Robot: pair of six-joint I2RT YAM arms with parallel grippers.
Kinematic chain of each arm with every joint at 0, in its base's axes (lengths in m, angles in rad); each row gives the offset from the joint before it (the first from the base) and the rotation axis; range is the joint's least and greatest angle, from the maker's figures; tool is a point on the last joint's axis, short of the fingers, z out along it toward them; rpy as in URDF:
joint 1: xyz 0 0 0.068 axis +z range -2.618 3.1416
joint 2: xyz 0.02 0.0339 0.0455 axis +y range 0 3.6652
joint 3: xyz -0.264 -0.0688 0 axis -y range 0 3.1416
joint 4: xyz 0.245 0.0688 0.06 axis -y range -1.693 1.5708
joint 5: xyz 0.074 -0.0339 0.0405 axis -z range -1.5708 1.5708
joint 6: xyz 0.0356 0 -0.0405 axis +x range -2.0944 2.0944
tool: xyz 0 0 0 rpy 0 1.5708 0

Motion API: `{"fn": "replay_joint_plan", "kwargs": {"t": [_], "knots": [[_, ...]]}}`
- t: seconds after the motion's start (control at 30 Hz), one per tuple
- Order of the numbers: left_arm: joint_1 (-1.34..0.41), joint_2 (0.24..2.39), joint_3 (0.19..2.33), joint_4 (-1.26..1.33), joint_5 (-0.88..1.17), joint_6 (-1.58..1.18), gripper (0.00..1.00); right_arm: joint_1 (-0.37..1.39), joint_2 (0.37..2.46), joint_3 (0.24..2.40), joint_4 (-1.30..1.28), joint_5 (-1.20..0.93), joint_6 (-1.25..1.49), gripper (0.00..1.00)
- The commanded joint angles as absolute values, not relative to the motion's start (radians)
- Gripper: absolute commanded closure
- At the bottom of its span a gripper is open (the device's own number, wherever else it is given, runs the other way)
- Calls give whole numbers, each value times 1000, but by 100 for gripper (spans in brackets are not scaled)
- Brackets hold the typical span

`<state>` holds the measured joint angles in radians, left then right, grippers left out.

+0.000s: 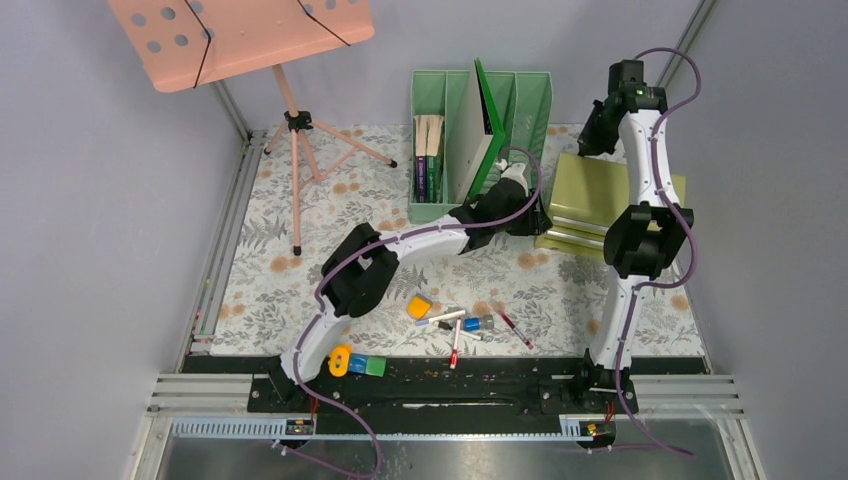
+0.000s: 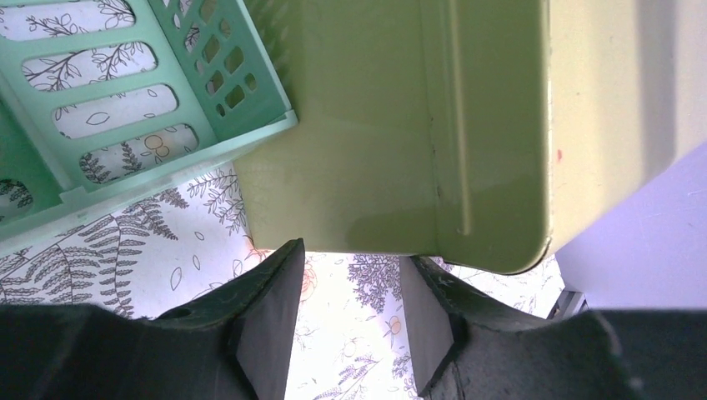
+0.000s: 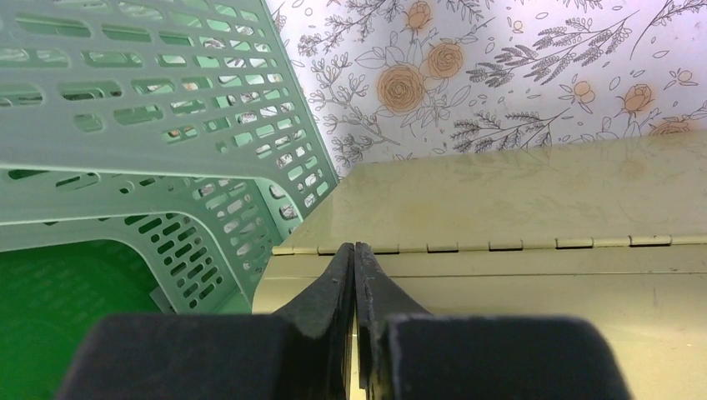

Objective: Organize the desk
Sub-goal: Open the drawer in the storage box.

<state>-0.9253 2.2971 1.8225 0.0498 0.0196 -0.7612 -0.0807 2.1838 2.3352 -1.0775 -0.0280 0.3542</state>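
under both arms lies the table [image 1: 300,290], stiff, cloth-topped and railed in. i judge it stays put, and only the loose things on it get gripped. on it stand one pink music stand [image 1: 240,35], one mint file rack [image 1: 480,140] and one olive drawer box [image 1: 600,190]. the left claw [image 2: 354,275] gapes empty beside the box, and the right claw [image 3: 355,250] is pinched closed on nothing above it. about five pens [image 1: 470,325] lie near the front.

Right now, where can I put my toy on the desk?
Bare desk: front left, between music stand and left arm; front right, between pens and right arm. Crowded: back right, by the file rack and drawer box.
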Motion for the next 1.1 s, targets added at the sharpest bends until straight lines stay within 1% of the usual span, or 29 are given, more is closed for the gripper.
{"fn": "replay_joint_plan", "kwargs": {"t": [0.0,0.2,0.57,0.63,0.77,0.9,1.07], "knots": [[-896,2227,1831,107,-69,-767,54,-49,2137,2289,-1422,-68,289,100],[-895,2232,1850,99,-67,-767,55,-38,2129,2279,-1491,-70,260,100],[-896,2160,1751,121,-142,-779,61,-19,1964,2045,-1435,-74,258,100],[-896,2145,1725,128,-158,-780,61,-16,1966,2052,-1460,-100,245,100],[-896,2141,1707,151,-136,-779,60,-15,1941,2059,-1409,-63,244,100],[-903,2142,1702,184,-89,-766,57,-14,1928,2124,-1366,-57,253,100],[-928,2139,1695,208,-39,-741,54,-17,1930,2216,-1334,23,261,100]]}}
